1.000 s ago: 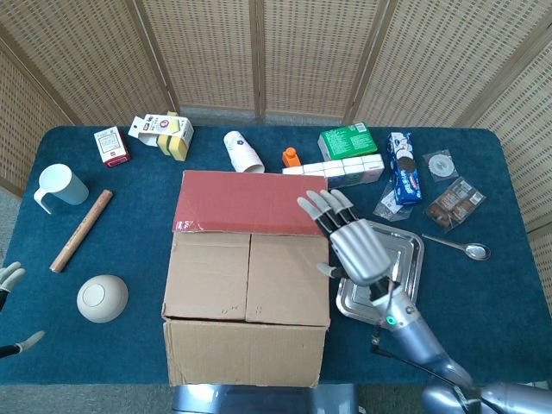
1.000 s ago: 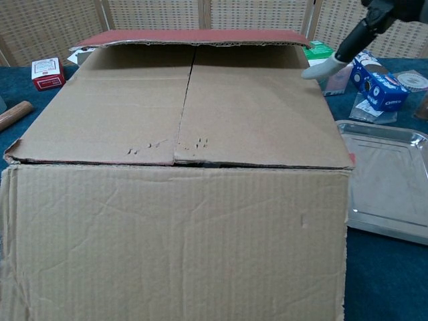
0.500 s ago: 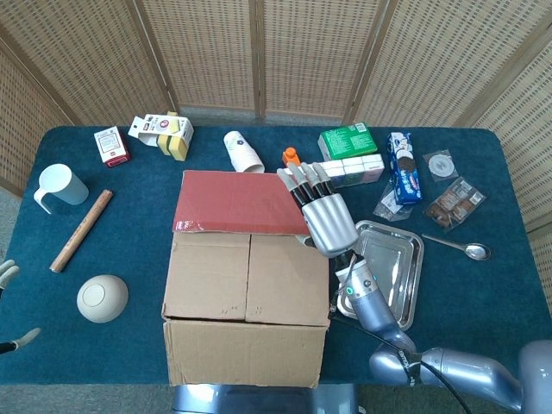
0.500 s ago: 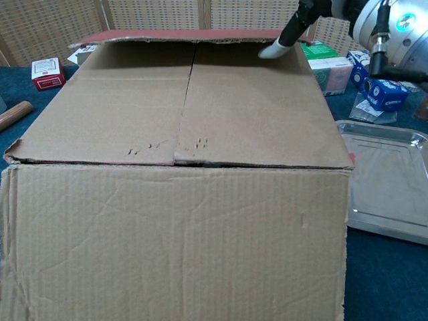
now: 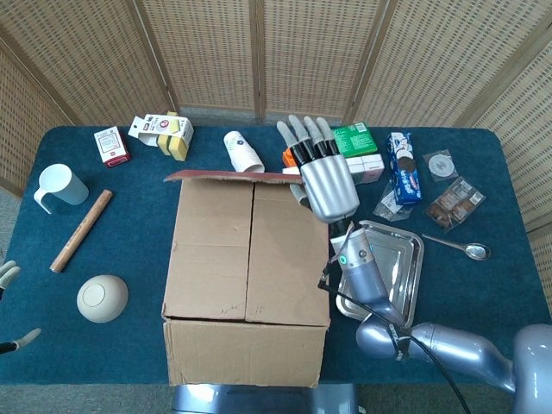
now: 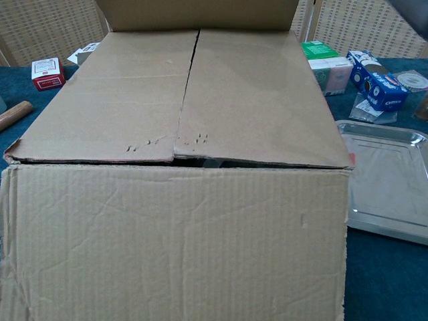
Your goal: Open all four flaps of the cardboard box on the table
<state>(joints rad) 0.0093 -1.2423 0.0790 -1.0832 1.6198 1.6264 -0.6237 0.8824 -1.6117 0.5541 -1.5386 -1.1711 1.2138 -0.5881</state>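
The cardboard box (image 5: 248,276) sits at the table's middle near the front edge. Its far flap (image 5: 228,176), red on the outside, stands nearly upright; in the chest view the same flap (image 6: 200,13) rises at the top. Two side flaps (image 6: 190,93) lie flat and meet at a centre seam. My right hand (image 5: 321,171) is at the box's far right corner, fingers stretched upward and palm against the raised flap, holding nothing. Only spread fingertips of my left hand (image 5: 10,278) show at the left edge, well away from the box.
A metal tray (image 5: 404,248) lies right of the box, with a spoon (image 5: 461,248), a blue cookie pack (image 5: 402,168) and a green box (image 5: 352,138) beyond. To the left are a bowl (image 5: 102,297), wooden stick (image 5: 80,229) and mug (image 5: 60,185). A paper cup (image 5: 243,151) lies behind the box.
My right hand moved from beside the box to its far right corner and upward. The red far flap, lying flat before, has swung up to nearly vertical.
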